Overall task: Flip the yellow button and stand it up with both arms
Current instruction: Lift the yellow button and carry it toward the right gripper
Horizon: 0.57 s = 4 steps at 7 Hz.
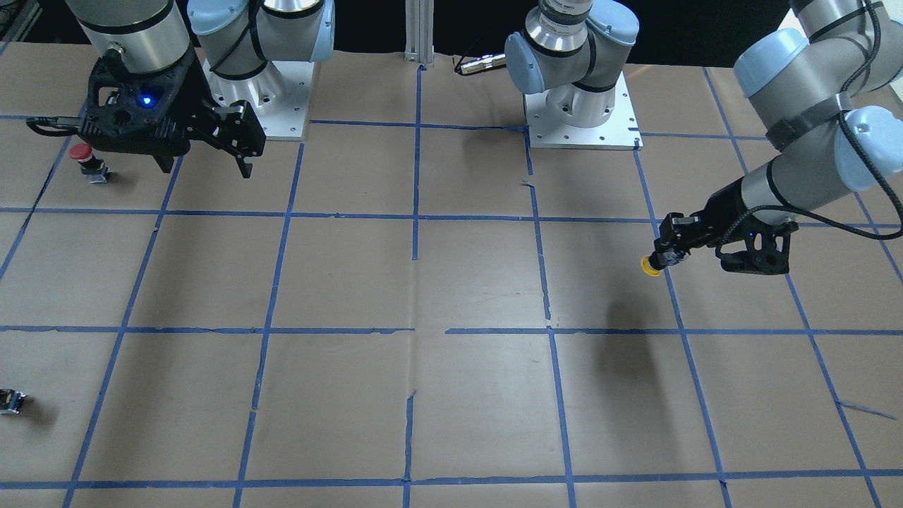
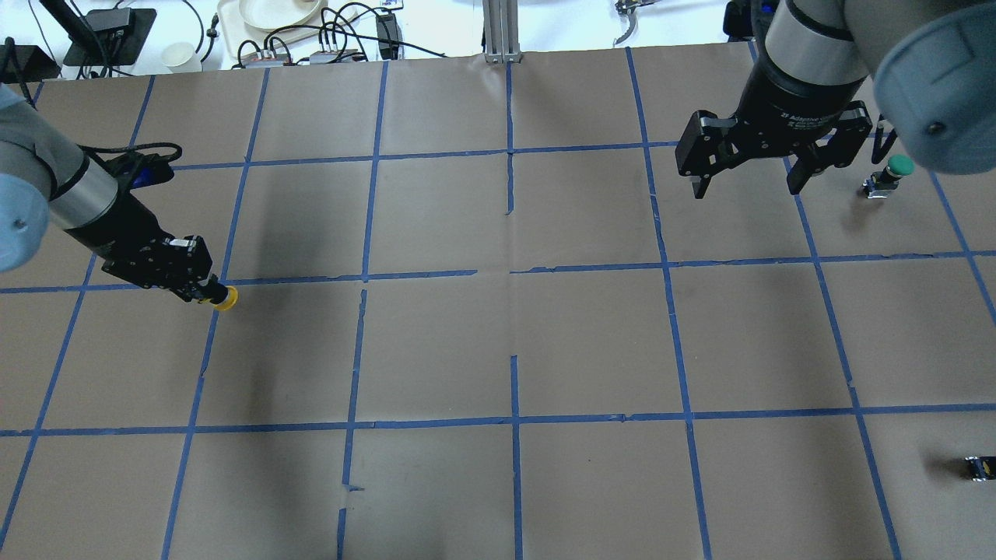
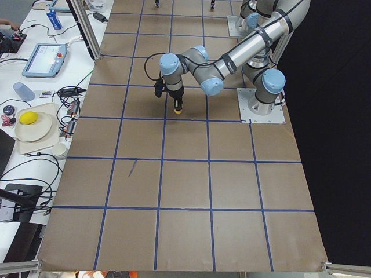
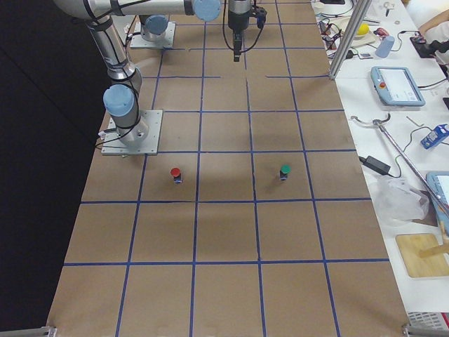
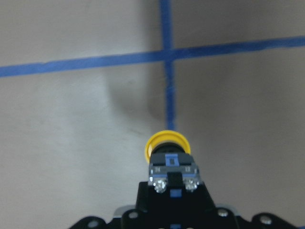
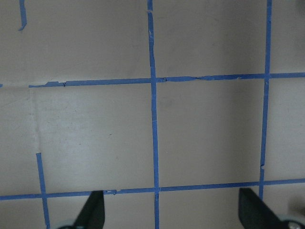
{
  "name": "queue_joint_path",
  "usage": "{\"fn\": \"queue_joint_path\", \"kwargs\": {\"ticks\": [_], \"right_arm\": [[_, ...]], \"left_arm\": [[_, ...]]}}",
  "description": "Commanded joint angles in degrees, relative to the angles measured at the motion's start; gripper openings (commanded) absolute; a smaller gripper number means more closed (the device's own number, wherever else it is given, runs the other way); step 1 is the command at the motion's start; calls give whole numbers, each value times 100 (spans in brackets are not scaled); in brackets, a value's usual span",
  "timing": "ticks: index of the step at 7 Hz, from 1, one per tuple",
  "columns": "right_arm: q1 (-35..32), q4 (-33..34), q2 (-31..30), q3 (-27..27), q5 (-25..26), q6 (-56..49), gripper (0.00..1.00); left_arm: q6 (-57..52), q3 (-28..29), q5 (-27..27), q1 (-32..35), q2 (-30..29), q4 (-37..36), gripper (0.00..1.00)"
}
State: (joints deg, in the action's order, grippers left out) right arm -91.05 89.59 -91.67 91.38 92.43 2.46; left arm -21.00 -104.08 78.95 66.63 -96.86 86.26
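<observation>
My left gripper [image 2: 204, 289] is shut on the black-and-grey body of the yellow button [image 2: 226, 298], whose cap points out past the fingertips. It holds the button above the paper near a blue tape crossing. The button also shows in the front view [image 1: 650, 267], the left wrist view [image 5: 167, 145] and the left side view [image 3: 178, 110]. My right gripper [image 2: 751, 183] is open and empty, hanging above the table on the other side. It also shows in the front view [image 1: 204, 168], and its two fingertips [image 6: 93, 212] stand wide apart in the right wrist view.
A red-capped button [image 1: 83, 154] stands just beside my right gripper. A green-capped button [image 2: 895, 167] stands on its other side. Brown paper with a blue tape grid [image 2: 513, 272] covers the table.
</observation>
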Motion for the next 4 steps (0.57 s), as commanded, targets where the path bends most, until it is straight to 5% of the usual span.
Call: {"fn": "queue_joint_path", "kwargs": {"ticks": [1,2,4], "right_arm": [[0,58,26,-67,-14,-52,100],[17,94,43,-103,-162,-18,100],[332,103,70,-112,-760,-18,99]], "left_arm": [[526,615,-1685,174,26,1312,0],[597,678,-2917,192,35,2133,0],[597,566,-4277,210,70,2640,0]]}}
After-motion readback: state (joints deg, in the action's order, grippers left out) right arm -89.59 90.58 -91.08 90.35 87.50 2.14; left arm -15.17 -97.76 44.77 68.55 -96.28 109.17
